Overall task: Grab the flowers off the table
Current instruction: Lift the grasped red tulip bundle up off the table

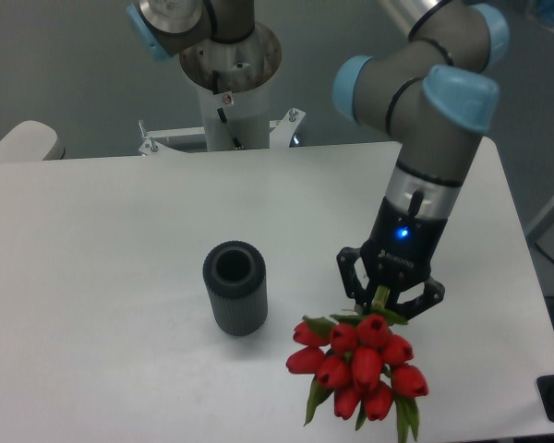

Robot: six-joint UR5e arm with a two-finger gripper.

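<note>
Grey arm segments with pale blue joint caps descended from the upper right of the view, the wrist pointing steeply downward over the right half of the white worktop. A blue indicator light glowed on the black wrist housing just above the tool. The tool's two black fingers were drawn in around the green stems of the red tulip bunch, closed upon them just above the blooms. The stems ran up between the fingers, while the flower heads pointed down and toward the camera, clustered below the tool with green leaves trailing at the bunch's lower edge. Whether the blooms rested on the worktop or hung just clear of it could not be told from this view. To the left of the flowers, well apart from them, a dark grey ribbed cylindrical vase stood upright on the worktop, its open mouth showing a dark interior with nothing visible inside. A second grey arm showed behind the far edge.
</note>
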